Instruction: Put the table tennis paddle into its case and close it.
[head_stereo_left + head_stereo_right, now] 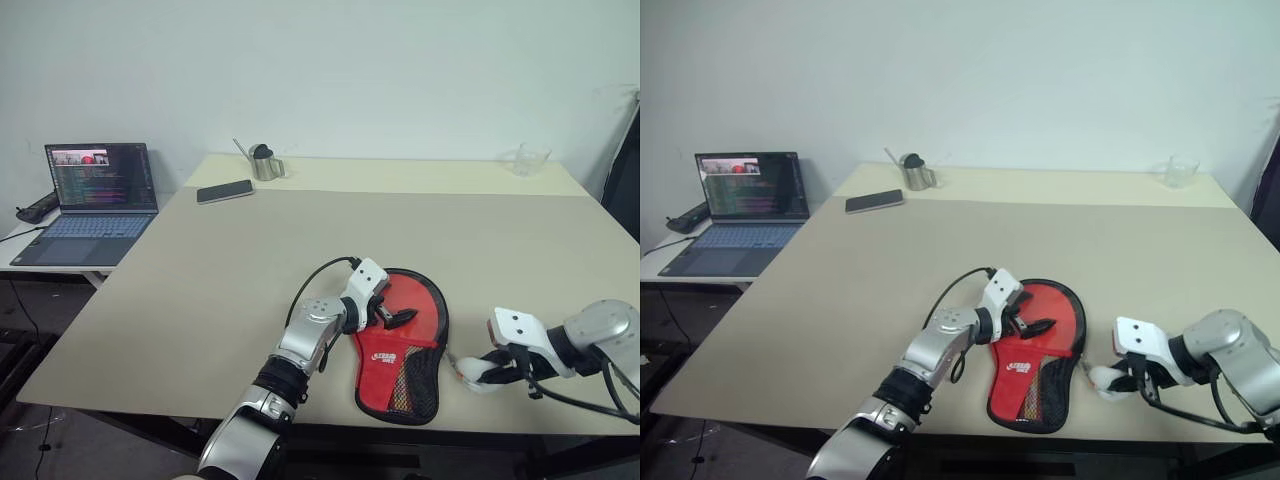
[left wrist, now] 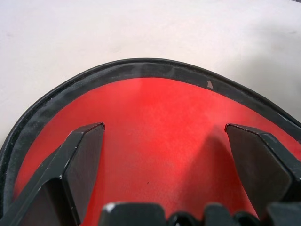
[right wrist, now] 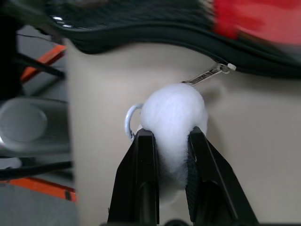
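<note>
Case (image 1: 402, 345) lies lengthwise at table's near edge; my left gripper (image 1: 392, 316) rests on it, jaws apart; right gripper (image 3: 170, 136), just beside, clamps the zip's white pom-pom (image 3: 173, 113).

The red and black paddle-shaped soft case (image 1: 402, 345) lies at the near edge of the beige desk (image 1: 200, 290), the dark flat phone (image 1: 225, 191) and small metal jug (image 1: 264, 163) far behind it to the left.

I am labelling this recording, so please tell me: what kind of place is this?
Probably an office or lab workroom: a large beige table against a plain white wall, an open laptop showing code on a side desk, and a phone and metal cup on the table.
</note>
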### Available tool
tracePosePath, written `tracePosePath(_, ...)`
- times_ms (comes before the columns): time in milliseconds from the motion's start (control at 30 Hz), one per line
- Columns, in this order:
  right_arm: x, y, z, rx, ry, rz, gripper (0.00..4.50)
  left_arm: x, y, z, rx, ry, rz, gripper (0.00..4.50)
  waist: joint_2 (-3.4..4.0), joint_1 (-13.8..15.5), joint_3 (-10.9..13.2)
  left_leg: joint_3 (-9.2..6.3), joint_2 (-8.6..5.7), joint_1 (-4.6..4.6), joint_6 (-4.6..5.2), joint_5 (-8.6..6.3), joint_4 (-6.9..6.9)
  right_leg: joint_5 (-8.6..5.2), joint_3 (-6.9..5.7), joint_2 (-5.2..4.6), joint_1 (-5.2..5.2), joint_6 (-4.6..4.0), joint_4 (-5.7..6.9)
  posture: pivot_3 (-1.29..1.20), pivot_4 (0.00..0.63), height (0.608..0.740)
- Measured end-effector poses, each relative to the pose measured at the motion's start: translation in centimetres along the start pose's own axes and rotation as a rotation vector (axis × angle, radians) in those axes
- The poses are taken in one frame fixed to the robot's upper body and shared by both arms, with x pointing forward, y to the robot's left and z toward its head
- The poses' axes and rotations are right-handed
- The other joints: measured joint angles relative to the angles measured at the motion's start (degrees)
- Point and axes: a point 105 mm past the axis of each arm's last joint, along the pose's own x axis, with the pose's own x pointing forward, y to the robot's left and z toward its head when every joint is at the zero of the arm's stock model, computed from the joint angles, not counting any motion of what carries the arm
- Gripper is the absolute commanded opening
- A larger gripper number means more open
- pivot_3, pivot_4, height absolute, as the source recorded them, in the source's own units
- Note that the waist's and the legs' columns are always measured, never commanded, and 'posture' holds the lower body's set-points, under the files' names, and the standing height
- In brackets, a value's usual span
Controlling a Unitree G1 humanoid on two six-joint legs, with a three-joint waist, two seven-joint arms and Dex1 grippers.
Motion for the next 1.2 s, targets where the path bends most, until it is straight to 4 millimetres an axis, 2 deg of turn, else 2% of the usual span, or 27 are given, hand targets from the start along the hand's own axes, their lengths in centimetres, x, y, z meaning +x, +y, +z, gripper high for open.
tracePosePath(267, 1.5, 3.1, 0.7, -0.037, -0.015, 0.114, 0.32, 0.1, -0.4, -0.1, 0.012, 0.013, -0.026, 4.5, -0.03, 0.2, 0.0, -0.05, -0.01, 0.0, 0.0, 0.0, 0.0, -0.03, -0.04, -0.02, 0.03, 0.05, -0.02, 0.0, 0.15, 0.74)
tracePosePath(467, 2.3, 4.7, 0.7, -0.055, -0.016, 0.17, 0.31, 0.1, -0.5, -0.3, 0.01, 0.02, -0.028, 4.5, -0.13, 0.2, -0.1, -0.06, 0.0, 0.02, -0.01, -0.01, 0.0, -0.04, -0.04, -0.01, 0.03, 0.06, -0.02, 0.0, 0.15, 0.74)
tracePosePath(633, 2.4, 5.3, 0.7, -0.071, -0.014, 0.192, 0.31, 0.1, -0.4, -0.3, 0.009, 0.026, -0.028, 4.5, -0.19, 0.2, -0.2, -0.06, 0.0, 0.03, -0.01, -0.01, -0.01, -0.06, -0.04, -0.01, 0.05, 0.09, -0.02, 0.0, 0.15, 0.74)
tracePosePath(767, 3.2, 7.1, 0.2, -0.06, -0.007, 0.285, 0.31, 0.0, -0.3, -0.3, 0.01, 0.029, -0.027, 4.5, -0.22, 0.1, -0.2, -0.05, -0.02, 0.03, -0.01, -0.01, 0.0, -0.08, -0.01, -0.03, 0.05, 0.11, -0.01, 0.0, 0.15, 0.74)
tracePosePath(967, 3.3, 7.7, 0.7, -0.082, -0.019, 0.322, 0.31, 0.0, -0.3, -0.4, 0.012, 0.034, -0.025, 4.5, -0.23, 0.0, -0.2, -0.07, -0.01, 0.18, 0.0, -0.02, 0.0, -0.12, -0.04, -0.03, 0.22, 0.18, -0.02, 0.0, 0.15, 0.74)
tracePosePath(1167, 3.5, 7.1, 0.3, -0.093, 0.01, 0.3, 0.31, 0.0, -0.3, -0.5, 0.014, 0.037, -0.022, 4.5, -0.24, 0.0, -0.2, -0.06, -0.01, 0.3, 0.02, -0.04, -0.01, -0.14, -0.03, -0.03, 0.34, 0.2, -0.04, 0.0, 0.15, 0.74)
tracePosePath(1200, 3.5, 7.1, 0.2, -0.096, 0.015, 0.298, 0.66, 0.0, -0.3, -0.5, 0.014, 0.038, -0.021, 4.5, -0.24, 0.0, -0.2, -0.06, 0.0, 0.31, 0.02, -0.04, -0.01, -0.14, -0.03, -0.03, 0.35, 0.21, -0.04, 0.0, 0.15, 0.74)
